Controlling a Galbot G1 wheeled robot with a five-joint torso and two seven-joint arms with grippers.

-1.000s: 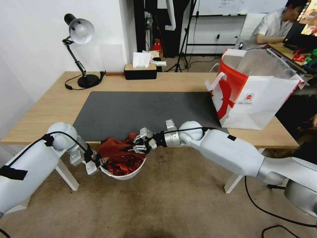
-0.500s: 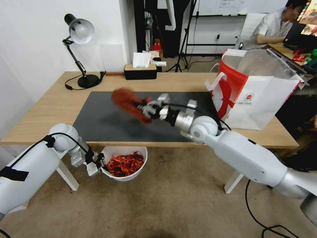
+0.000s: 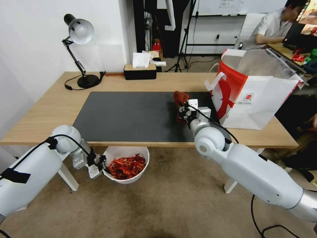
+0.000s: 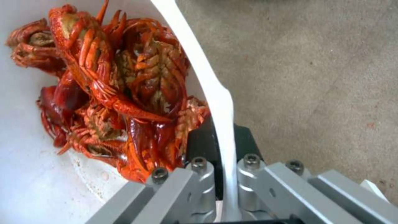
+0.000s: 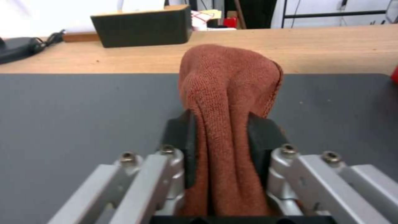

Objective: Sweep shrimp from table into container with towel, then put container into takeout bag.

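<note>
The sweeping part looks done. The shrimp (image 3: 126, 166) are all piled in the container (image 3: 126, 180), and I can't spot any left on the dark mat (image 3: 132, 115) of the table (image 3: 52, 102). The left gripper (image 3: 103, 166) holds the white bowl below the table's front edge, out over the carpet, its 2 pads pinched on the bowl's wall, one inside and one outside; the left wrist view shows that thin wall (image 4: 215, 99) running between them, with the shellfish (image 4: 124, 87) heaped against the inner side.

Over on the mat, the right gripper (image 3: 182, 110) is clamped on the towel (image 3: 180, 98), the rust-red cloth bunched between its pads (image 5: 188, 146) and bulging out beyond them. It sits near the right end of the mat, just beside the takeout bag (image 3: 261, 99), which stands upright and open-mouthed on the right end of the table.

By my reckoning 1 stage remains: the bowl has to go into that bag. The towel has no further job that I can see, so setting it down seems likely to free that arm
</note>
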